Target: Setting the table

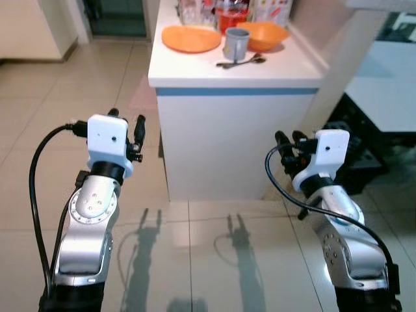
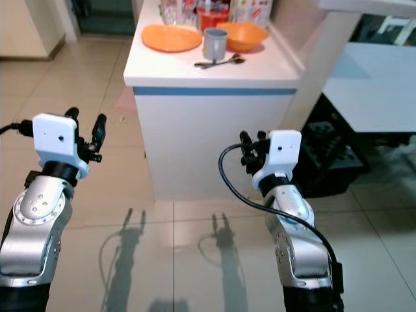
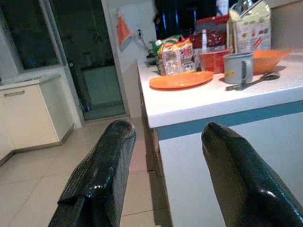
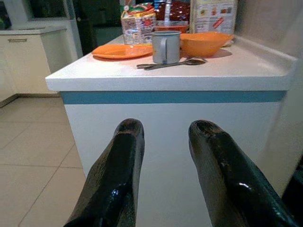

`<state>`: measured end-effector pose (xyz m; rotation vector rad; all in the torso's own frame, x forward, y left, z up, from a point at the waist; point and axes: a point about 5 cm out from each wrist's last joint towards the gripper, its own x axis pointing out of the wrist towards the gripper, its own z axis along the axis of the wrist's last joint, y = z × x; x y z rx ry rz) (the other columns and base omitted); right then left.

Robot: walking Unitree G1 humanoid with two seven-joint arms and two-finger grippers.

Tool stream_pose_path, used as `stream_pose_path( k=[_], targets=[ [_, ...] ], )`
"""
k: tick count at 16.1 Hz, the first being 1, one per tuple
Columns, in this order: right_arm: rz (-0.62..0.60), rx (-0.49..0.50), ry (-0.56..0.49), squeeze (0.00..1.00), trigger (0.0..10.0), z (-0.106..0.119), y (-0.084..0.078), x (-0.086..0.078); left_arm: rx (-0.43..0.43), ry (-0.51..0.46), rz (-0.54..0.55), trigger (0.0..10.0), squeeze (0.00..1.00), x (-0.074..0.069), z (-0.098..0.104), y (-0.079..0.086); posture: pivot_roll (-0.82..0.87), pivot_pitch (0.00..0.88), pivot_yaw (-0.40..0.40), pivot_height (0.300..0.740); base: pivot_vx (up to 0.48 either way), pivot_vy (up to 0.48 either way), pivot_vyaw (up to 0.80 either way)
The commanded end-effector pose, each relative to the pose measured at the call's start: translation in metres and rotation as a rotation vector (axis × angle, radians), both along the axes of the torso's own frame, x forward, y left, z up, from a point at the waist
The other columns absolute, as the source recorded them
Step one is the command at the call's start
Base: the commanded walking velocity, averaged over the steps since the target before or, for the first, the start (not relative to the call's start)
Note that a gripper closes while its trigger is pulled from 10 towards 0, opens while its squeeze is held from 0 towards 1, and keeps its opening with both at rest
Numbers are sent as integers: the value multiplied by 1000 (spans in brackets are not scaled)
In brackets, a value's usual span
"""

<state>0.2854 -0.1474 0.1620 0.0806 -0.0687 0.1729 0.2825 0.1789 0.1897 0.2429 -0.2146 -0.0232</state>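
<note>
Two pincers hang in front of the white desk [image 1: 195, 68], both short of it and holding nothing — the left pincer [image 1: 127, 127] with its fingers spread wide, the right pincer [image 1: 289, 140] with a narrower gap. On the desk top, toward the far side, lies an orange plate [image 1: 191, 38]; right of it stands a grey mug [image 1: 236, 43], and behind the mug an orange bowl [image 1: 265, 34]. Just near of the mug lie a spoon [image 1: 242, 62] and other cutlery — touching one another. Food packets [image 3: 176, 56] crowd the far edge.
</note>
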Motion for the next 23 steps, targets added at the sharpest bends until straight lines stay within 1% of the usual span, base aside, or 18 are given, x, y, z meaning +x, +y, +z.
stream_pose_path(
  k=[1,23],
  targets=[
    [13,-1,-18,0,10000,5,1,0,9,-7,3,10000,0,0,4,1,72,0,-49,740,368,0,0],
    [36,-8,-29,0,10000,5,4,0,22,6,-4,10000,0,4,2,7,72,0,-51,740,382,0,0]
  ],
)
